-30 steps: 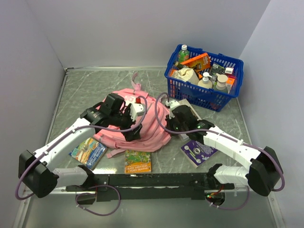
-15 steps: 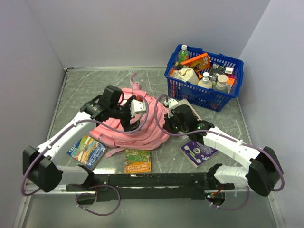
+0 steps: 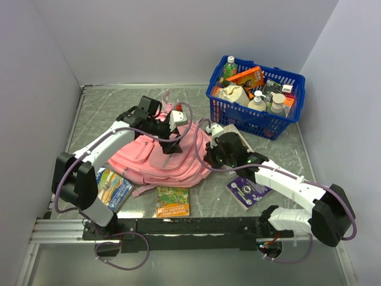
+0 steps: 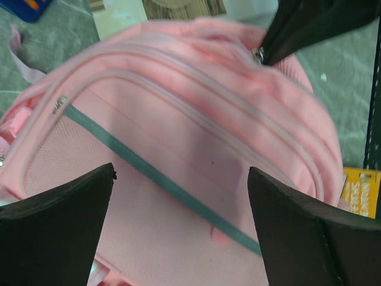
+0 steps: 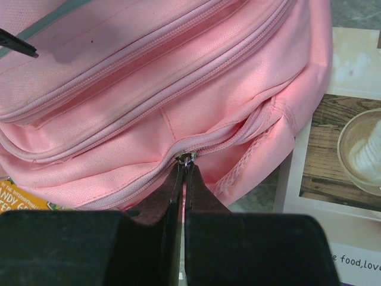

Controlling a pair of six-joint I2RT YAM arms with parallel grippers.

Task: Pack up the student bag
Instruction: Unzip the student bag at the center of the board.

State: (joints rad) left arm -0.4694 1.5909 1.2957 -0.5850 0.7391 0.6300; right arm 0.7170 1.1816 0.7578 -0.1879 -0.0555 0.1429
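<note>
Now, with the student bag (image 3: pixel 164 161) at the middle of the table (image 3: pixel 107 107), our right gripper (image 5: pixel 183 170) pinched shut on its zipper pull (image 5: pixel 187 157) and our left gripper (image 4: pixel 180 173) spread wide, empty, above it, we should pin the fabric, then pull along the track.

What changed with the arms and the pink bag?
The left gripper swung to the far side of the soft pink fabric backpack and hangs open over it. The backpack has hardly changed shape. The right gripper stayed shut on its metal zipper pull; the blue plastic basket stayed put.
</note>
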